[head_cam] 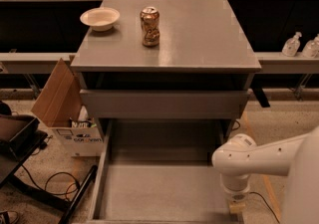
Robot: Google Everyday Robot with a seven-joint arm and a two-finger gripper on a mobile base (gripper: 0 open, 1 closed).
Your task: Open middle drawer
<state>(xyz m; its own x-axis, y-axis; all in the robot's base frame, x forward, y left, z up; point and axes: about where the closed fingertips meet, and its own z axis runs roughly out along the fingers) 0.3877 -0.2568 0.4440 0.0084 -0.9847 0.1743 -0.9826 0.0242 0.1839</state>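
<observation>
1. Looking down on a grey desk (199,29) that carries a pale bowl (99,18) and a can (150,26).
2. Middle drawer (164,103): just below the desk top, its flat grey front drawn slightly forward.
3. Bottom drawer (159,193): pulled far out, an open grey box.
4. Gripper (237,206): low at the right, pointing down just beside the bottom drawer's right wall. I cannot tell whether it is spread or pressed together.

Bowl (99,18) left of can (150,26) on cabinet (199,29); pincer (237,207) right of bottom drawer (159,193).
</observation>
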